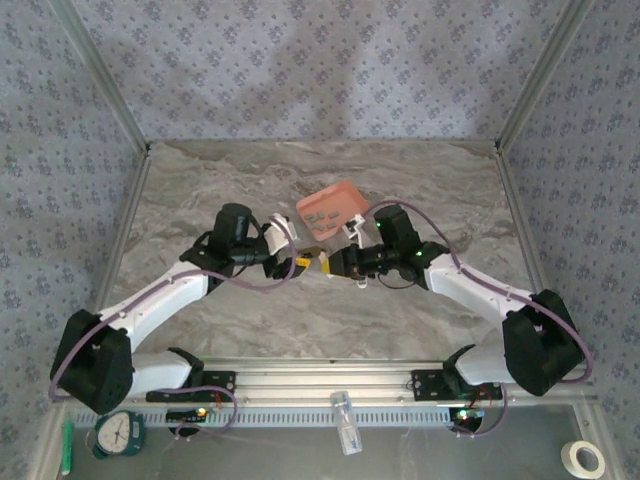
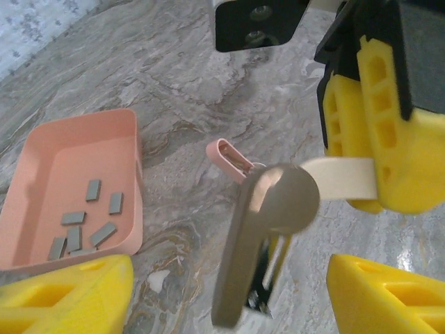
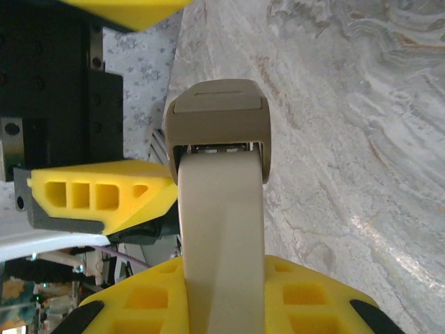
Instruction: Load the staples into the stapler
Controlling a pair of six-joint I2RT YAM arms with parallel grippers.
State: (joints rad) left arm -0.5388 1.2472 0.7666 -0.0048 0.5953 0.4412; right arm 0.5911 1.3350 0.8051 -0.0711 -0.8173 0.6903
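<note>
Right gripper point(image 3: 222, 275): fingers clamped on the pale arm of the stapler point(image 2: 268, 202), holding it above the table point(image 2: 208, 83).
Left gripper point(image 2: 229, 285): fingers point(image 2: 69, 296) apart, one either side of the stapler's hanging grey arm.
Stapler: hinged open between the left fingers.
Staples point(image 2: 83, 223): loose in the pink tray point(image 2: 138, 174), beyond the left-hand finger, apart from it.

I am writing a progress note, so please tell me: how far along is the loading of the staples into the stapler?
Done: the right claw is shut on the stapler, held above the table with its arms hinged apart. In hand: the open left claw sits around the stapler's hanging arm and grips nothing. Left: the staples lie in the pink tray; none is picked up or loaded yet.
</note>
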